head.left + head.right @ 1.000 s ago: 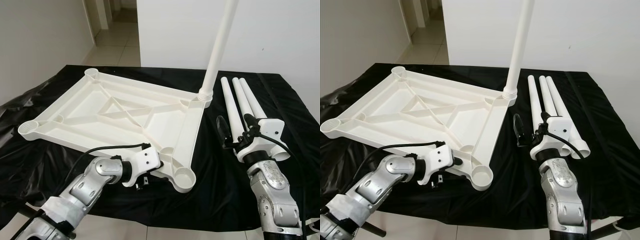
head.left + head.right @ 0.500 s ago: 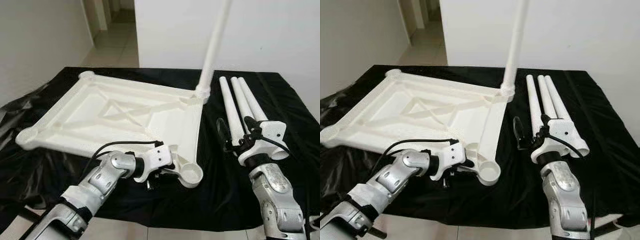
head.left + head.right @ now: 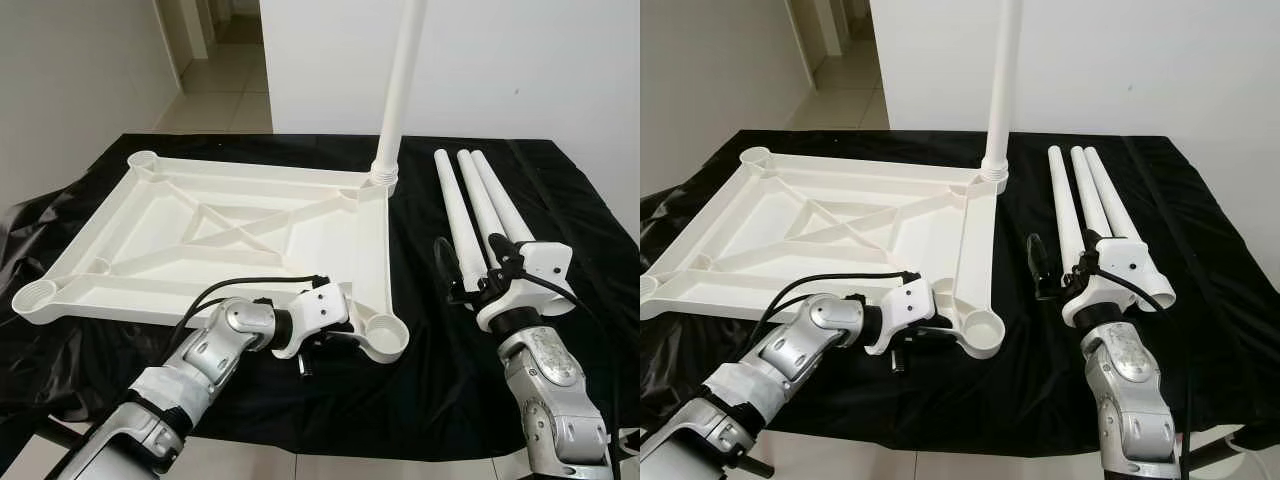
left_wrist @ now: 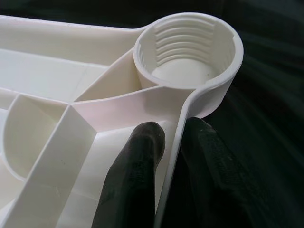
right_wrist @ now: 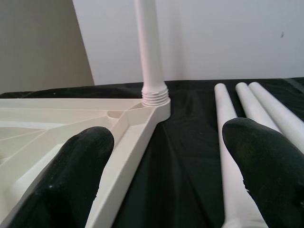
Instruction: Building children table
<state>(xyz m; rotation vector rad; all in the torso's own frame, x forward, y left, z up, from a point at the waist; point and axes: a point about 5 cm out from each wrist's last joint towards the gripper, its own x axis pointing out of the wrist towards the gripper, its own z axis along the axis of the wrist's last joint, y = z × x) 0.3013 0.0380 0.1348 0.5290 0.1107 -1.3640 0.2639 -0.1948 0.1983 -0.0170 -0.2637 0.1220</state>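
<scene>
I've swung the tabletop (image 3: 200, 235) square w/ left pincer (image 4: 173, 142) clamped on its near-right rim; right pincer (image 5: 161, 180) hangs open, holding nothing.

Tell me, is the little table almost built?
Not yet. One leg already stands screwed into a far corner of the upside-down tabletop. The left pincer is pinching the tabletop's rim beside the empty near socket. Three loose legs lie on the black cloth, and the right pincer is open near them, holding nothing. Three sockets are left to fill.
</scene>
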